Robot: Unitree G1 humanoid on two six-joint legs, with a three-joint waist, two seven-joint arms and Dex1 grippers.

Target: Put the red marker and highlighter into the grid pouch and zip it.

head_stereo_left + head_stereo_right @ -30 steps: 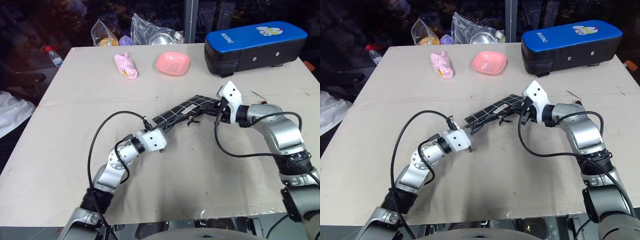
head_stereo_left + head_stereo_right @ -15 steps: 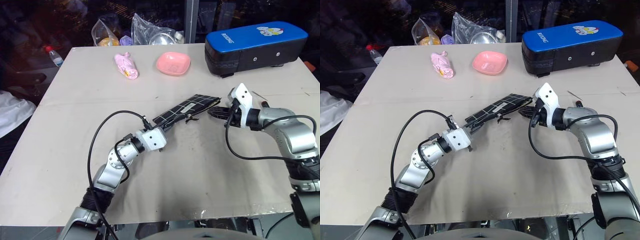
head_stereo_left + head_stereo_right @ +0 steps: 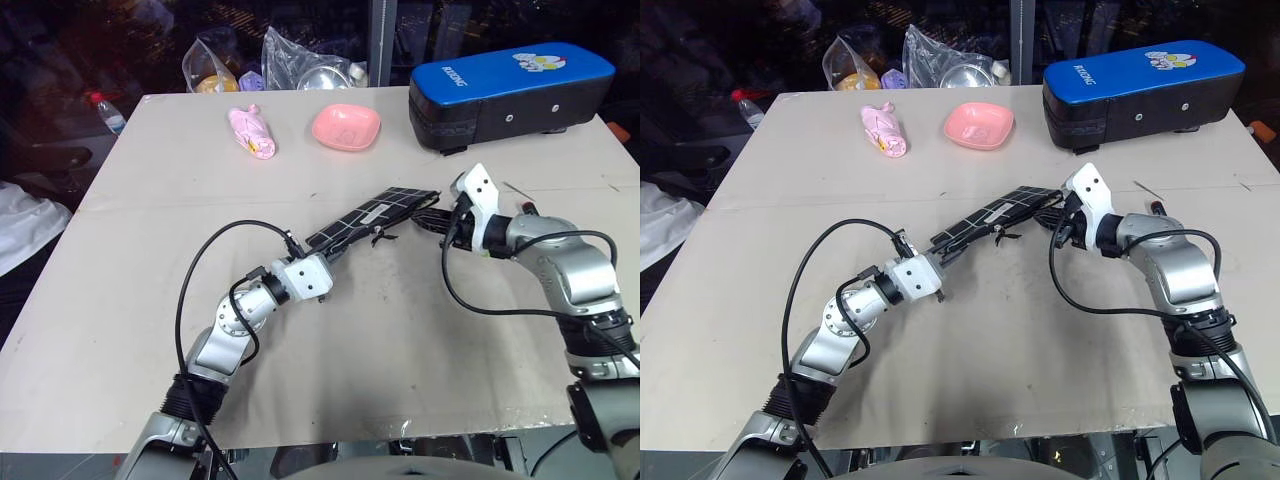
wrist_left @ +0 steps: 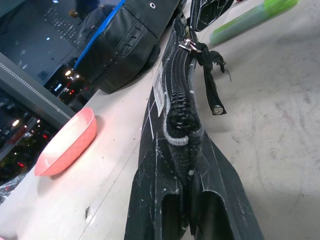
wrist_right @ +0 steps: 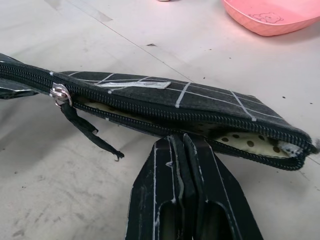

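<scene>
Pouch [image 5: 200, 107] half unzipped, slider [image 5: 59, 93] mid-track. Left gripper [image 4: 186, 200] clamped on its near end; right gripper [image 5: 182, 165] closed, empty, under the open mouth. Highlighter [image 4: 250, 19] lies outside beyond the slider; marker unseen. Loading, zipping remain.

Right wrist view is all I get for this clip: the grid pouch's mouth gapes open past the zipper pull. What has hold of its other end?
Observer: The left gripper. Its fingers are shut on the zipped end of the grid pouch.
Operator: Is the highlighter inside yet?
Observer: No. The highlighter lies on the table, beyond the pouch's open end.
Operator: Anything large near that side?
Observer: A blue-topped black case stands at the table's far right corner, apart from the pouch.
</scene>
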